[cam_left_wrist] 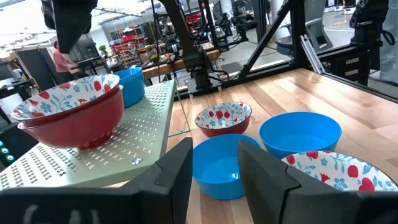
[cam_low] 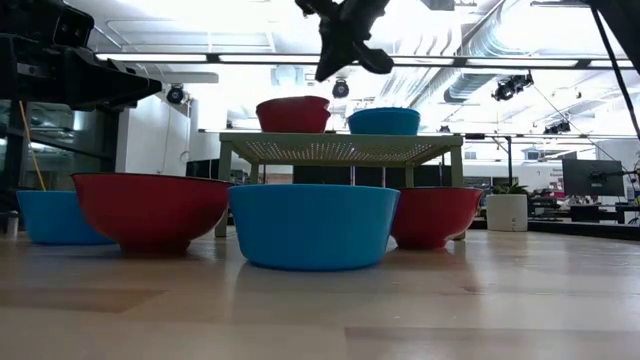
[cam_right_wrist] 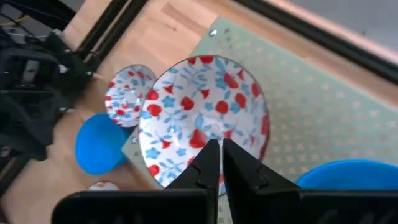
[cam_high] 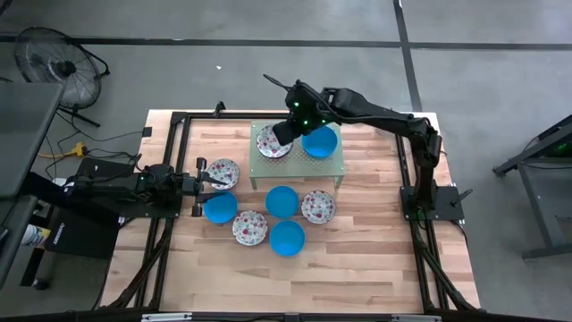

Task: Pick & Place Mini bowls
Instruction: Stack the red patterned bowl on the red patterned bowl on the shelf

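Three mini bowls sit on the pale green perforated stand (cam_high: 297,165): two stacked floral bowls (cam_high: 272,142) at its left and a blue bowl (cam_high: 320,141) at its right. Six more wait on the worktop (cam_high: 375,259) near the stand. The right pincer (cam_right_wrist: 220,163) hangs closed and empty above the stacked floral bowls; the left pincer (cam_left_wrist: 214,163) waits part-open at the left, holding nothing

Bright, even overhead light.
Low view: ceiling lights (cam_low: 400,58) glare white, near surface (cam_low: 320,310) blurred; right wrist view soft.

overhead, table-level, two wrist close-ups
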Available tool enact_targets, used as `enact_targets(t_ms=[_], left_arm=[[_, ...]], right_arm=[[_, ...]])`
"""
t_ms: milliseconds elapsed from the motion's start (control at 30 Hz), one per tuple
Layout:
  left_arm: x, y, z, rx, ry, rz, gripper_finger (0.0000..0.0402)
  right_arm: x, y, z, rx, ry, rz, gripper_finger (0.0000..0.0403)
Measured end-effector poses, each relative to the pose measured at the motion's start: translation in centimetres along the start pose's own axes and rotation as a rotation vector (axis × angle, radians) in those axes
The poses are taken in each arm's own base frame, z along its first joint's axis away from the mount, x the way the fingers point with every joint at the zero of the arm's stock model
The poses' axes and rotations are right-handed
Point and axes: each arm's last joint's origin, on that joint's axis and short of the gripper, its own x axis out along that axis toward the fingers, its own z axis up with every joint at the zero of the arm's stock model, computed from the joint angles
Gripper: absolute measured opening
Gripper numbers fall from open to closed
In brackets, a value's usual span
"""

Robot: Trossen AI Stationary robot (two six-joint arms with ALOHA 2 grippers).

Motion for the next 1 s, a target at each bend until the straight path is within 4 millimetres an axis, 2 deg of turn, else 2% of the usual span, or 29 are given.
enact_targets(t_ms=[300,467,633,800,1000], left_arm=[[0.0,0.0,0.0,0.000,0.000,0.000,0.0124],[0.0,0.0,0.0,0.000,0.000,0.000,0.0124],[0.0,0.0,0.0,0.000,0.000,0.000,0.0124],[0.0,0.0,0.0,0.000,0.000,0.000,0.0124],[0.0,0.0,0.0,0.000,0.000,0.000,0.0124]], right_arm=[[-0.6,1.5,-1.0,-0.165,-0.121,-0.143,0.0000],[0.0,1.9,-1.1,-0.190,-0.203,-0.129,0.0000],[2.2,1.2,-2.8,-0.197,-0.328,-0.088,0.0000],[2.9,0.7,-5.1,-0.199,-0.516,-0.054,0.0000],[3.4,-0.3,-7.9,-0.199,-0.613,-0.017,0.0000]])
